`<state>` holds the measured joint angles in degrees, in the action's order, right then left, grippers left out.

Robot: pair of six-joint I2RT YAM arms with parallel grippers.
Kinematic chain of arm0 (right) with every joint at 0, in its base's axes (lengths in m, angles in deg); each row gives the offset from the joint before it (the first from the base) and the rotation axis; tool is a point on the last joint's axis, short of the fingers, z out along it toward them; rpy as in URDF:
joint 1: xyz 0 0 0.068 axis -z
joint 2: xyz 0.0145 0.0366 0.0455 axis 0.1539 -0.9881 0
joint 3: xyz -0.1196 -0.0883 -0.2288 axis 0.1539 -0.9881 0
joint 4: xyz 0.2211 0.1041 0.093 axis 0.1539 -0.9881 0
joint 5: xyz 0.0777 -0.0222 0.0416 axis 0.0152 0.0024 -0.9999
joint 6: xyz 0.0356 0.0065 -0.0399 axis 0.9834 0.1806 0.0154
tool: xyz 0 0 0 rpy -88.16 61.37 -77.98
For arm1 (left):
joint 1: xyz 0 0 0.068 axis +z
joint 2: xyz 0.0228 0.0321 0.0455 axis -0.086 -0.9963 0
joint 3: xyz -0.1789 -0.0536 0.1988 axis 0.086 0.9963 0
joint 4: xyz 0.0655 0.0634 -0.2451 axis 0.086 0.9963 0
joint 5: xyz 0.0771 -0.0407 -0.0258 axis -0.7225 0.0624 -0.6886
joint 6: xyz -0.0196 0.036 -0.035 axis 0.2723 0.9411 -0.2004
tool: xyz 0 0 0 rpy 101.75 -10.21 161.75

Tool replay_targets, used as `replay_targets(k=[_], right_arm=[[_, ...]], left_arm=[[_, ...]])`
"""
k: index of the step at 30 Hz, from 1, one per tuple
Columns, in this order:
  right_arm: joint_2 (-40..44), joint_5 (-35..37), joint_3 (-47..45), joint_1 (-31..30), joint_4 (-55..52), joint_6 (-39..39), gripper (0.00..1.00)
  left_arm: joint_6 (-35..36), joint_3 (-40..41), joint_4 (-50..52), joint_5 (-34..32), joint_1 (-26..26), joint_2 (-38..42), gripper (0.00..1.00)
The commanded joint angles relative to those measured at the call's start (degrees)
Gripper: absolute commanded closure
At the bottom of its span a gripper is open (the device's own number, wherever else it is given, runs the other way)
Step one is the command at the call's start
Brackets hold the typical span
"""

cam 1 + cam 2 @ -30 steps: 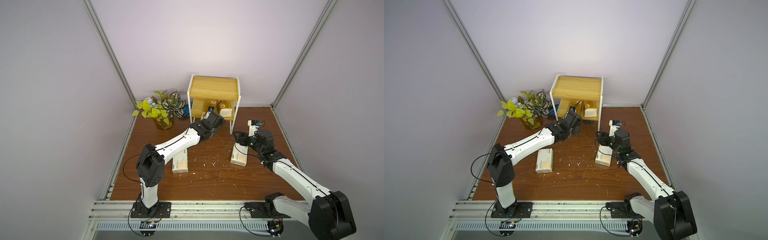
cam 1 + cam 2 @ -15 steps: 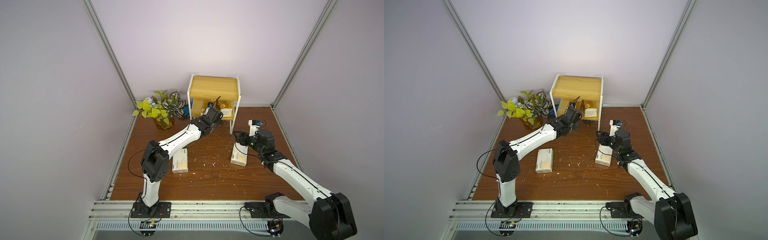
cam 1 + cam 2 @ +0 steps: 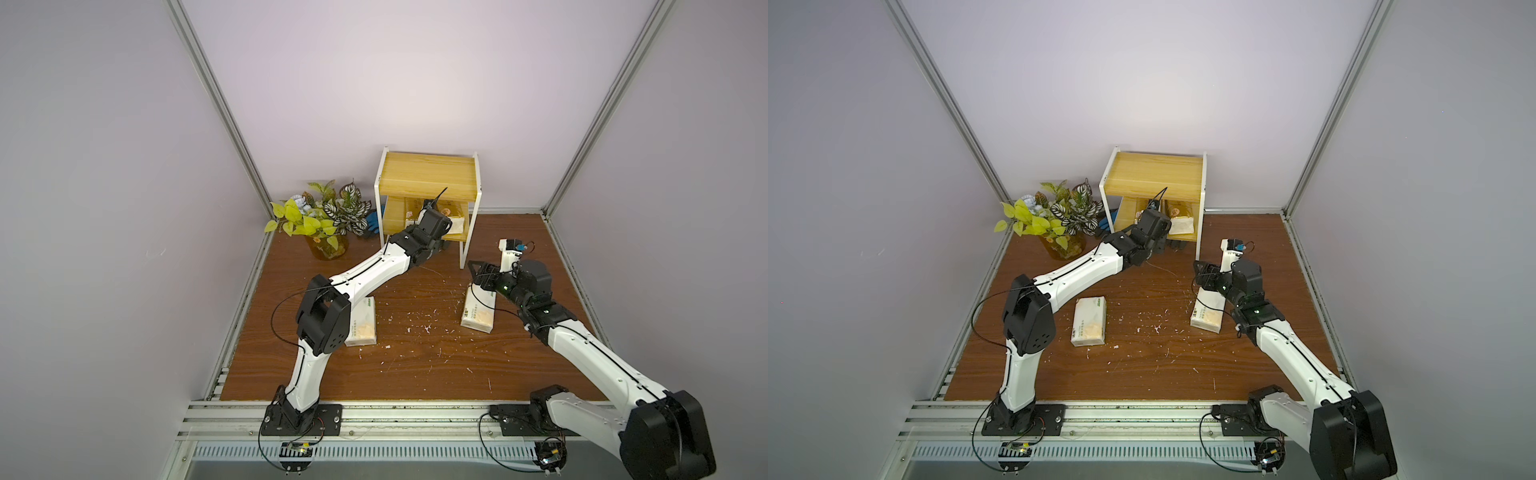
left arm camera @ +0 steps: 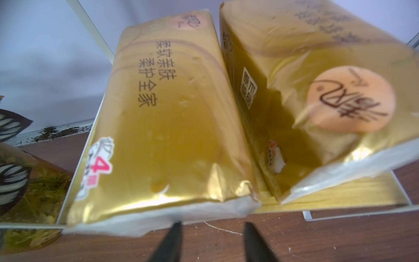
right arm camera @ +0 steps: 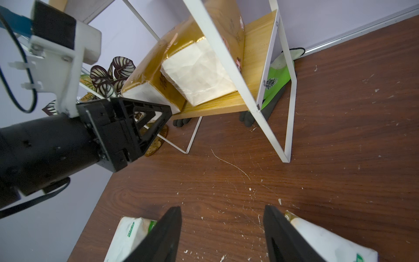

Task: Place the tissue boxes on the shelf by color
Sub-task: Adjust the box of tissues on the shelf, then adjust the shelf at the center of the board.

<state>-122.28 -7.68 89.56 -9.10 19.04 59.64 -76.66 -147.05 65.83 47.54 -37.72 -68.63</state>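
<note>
The shelf (image 3: pixel 428 174) stands at the back wall. Two gold tissue boxes (image 4: pixel 163 118) (image 4: pixel 317 90) lie side by side on its lower board, their near ends over the front edge. My left gripper (image 4: pixel 213 224) is open just in front of the first one, holding nothing. Two white tissue boxes lie on the wooden floor, one (image 3: pixel 365 328) beside the left arm and one (image 3: pixel 478 318) on the right. My right gripper (image 5: pixel 222 207) is open over the far end of that right box (image 5: pixel 322 240), which lies outside its fingers.
Potted plants (image 3: pixel 320 220) stand left of the shelf with a blue glove (image 3: pixel 374 220) beside them. A green and black glove (image 5: pixel 278 74) lies under the shelf. White crumbs are scattered over the floor (image 3: pixel 415 361). Walls close in both sides.
My left gripper reached further into the lower shelf, then opened in front of the gold tissue box there. The right arm has not moved.
</note>
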Motion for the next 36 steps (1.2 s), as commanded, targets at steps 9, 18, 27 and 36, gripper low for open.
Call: replay_targets(k=[9,18,27,36], right_arm=[[0.53,5.98,-0.89,-0.46,-2.74,-0.57,0.26],[-6.77,3.66,4.75,-0.38,-3.75,3.68,0.77],[-20.28,1.21,14.46,-0.25,0.60,8.10,0.95],[-30.97,-2.35,21.99,0.13,4.94,11.76,0.94]], left_arm=[[-1.96,17.40,-3.72,-6.62,-1.66,17.75,0.17],[-4.98,23.16,-6.13,-4.30,5.22,20.73,0.66],[-5.31,25.44,-7.76,-2.06,8.16,20.97,1.00],[-6.10,29.73,-5.59,-2.14,8.20,25.38,0.98]])
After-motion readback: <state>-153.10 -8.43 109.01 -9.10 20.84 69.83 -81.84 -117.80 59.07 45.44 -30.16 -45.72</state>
